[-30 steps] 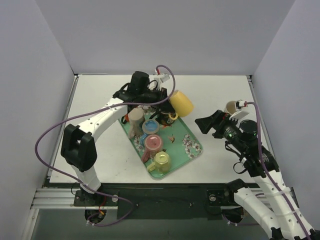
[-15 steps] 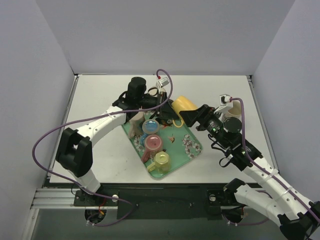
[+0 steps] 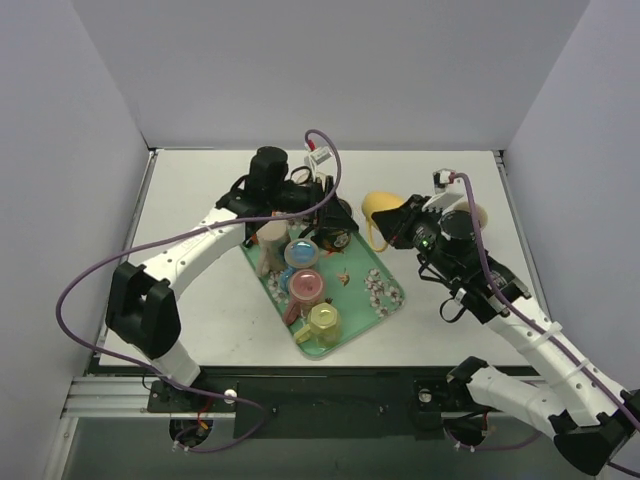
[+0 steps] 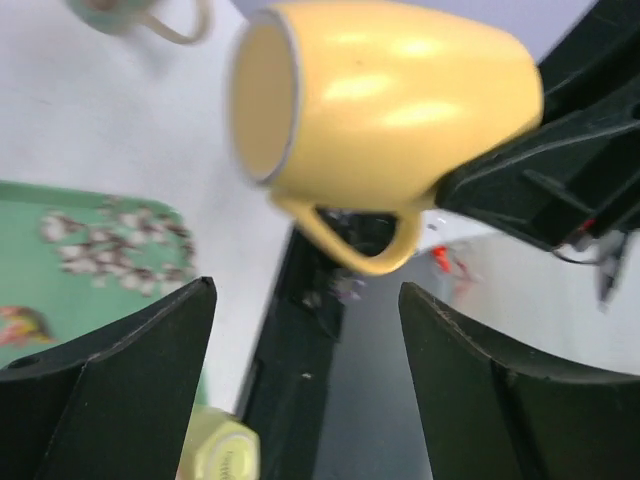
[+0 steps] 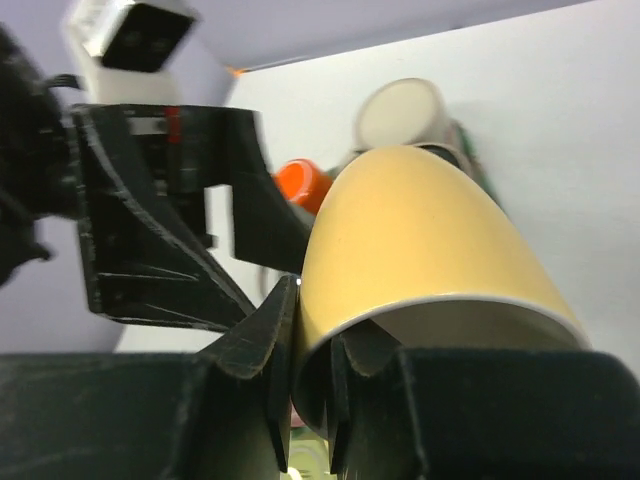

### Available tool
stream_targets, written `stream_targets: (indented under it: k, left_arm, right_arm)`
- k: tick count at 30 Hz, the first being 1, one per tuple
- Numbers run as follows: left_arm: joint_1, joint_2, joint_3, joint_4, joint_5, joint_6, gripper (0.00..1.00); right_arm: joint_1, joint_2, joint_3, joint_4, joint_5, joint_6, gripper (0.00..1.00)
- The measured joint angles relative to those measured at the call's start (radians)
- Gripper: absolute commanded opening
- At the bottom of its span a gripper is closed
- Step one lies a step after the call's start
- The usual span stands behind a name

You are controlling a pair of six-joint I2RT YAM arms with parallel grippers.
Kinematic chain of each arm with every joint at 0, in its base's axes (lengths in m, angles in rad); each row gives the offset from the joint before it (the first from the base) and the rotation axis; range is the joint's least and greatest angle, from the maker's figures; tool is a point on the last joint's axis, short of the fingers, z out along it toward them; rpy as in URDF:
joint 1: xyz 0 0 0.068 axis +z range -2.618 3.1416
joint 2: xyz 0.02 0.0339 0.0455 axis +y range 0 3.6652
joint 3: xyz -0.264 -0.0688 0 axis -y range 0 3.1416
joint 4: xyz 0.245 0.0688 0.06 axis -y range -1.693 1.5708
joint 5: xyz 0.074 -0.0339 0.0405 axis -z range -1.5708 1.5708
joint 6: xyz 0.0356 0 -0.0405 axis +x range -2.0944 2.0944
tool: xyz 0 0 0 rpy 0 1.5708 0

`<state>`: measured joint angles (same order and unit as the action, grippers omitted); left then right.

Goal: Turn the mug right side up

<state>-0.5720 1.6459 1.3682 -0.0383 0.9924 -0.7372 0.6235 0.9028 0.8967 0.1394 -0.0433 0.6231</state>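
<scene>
The left end effector (image 3: pixel 328 214) hangs over the far end of the green tray (image 3: pixel 358 252), fingers spread and empty, probably to leave the mug to the other arm. Just to its right, off the worktop, the yellow mug (image 3: pixel 381 207) lies tilted, handle down, its rim pinched by the right end effector (image 3: pixel 402 226). The left wrist view shows its base facing sideways. Only the right wrist view shows one finger (image 5: pixel 255 365) outside the rim, the other inside

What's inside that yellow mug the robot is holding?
One finger of the right gripper pokes inside the yellow mug; nothing else shows there. The deeper part is hidden by its own wall.
</scene>
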Motion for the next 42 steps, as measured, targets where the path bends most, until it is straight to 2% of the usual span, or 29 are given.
stream_targets:
  k: [4, 7, 13, 16, 19, 26, 28, 32, 33, 37, 42]
  left_arm:
    - [0.026, -0.006, 0.088, -0.201, -0.229, 0.283, 0.89]
    - [0.030, -0.041, 0.093, -0.292, -0.388, 0.441, 0.90]
    - [0.002, -0.092, 0.106, -0.434, -0.640, 0.702, 0.90]
    - [-0.010, -0.106, 0.097, -0.456, -0.721, 0.785, 0.90]
    - [-0.011, -0.111, 0.076, -0.470, -0.780, 0.851, 0.90]
    - [-0.014, -0.076, 0.041, -0.484, -0.834, 0.930, 0.88]
    - [-0.015, -0.048, 0.041, -0.483, -0.841, 0.944, 0.88]
    - [-0.015, 0.009, 0.042, -0.481, -0.856, 0.974, 0.87]
    - [-0.015, 0.024, 0.042, -0.481, -0.858, 0.982, 0.87]
    - [-0.015, 0.092, 0.057, -0.481, -0.865, 1.001, 0.85]
    - [-0.016, 0.155, 0.089, -0.465, -0.866, 1.010, 0.74]
  right_arm:
    - [-0.045, 0.076, 0.195, -0.291, 0.105, -0.105, 0.00]
    - [-0.148, 0.189, 0.347, -0.418, 0.106, -0.160, 0.00]
    - [-0.304, 0.600, 0.669, -0.654, 0.102, -0.254, 0.00]
    - [-0.334, 0.825, 0.806, -0.743, 0.090, -0.286, 0.00]
    - [-0.357, 0.987, 0.857, -0.795, 0.064, -0.302, 0.00]
    - [-0.426, 1.163, 0.902, -0.874, 0.010, -0.307, 0.00]
    - [-0.442, 1.186, 0.912, -0.875, 0.003, -0.306, 0.04]
    - [-0.460, 1.204, 0.922, -0.880, 0.002, -0.305, 0.34]
    - [-0.460, 1.205, 0.925, -0.880, 0.002, -0.304, 0.39]
    - [-0.459, 1.205, 0.938, -0.879, 0.000, -0.309, 0.46]
    - [-0.458, 1.182, 0.935, -0.877, 0.000, -0.313, 0.52]
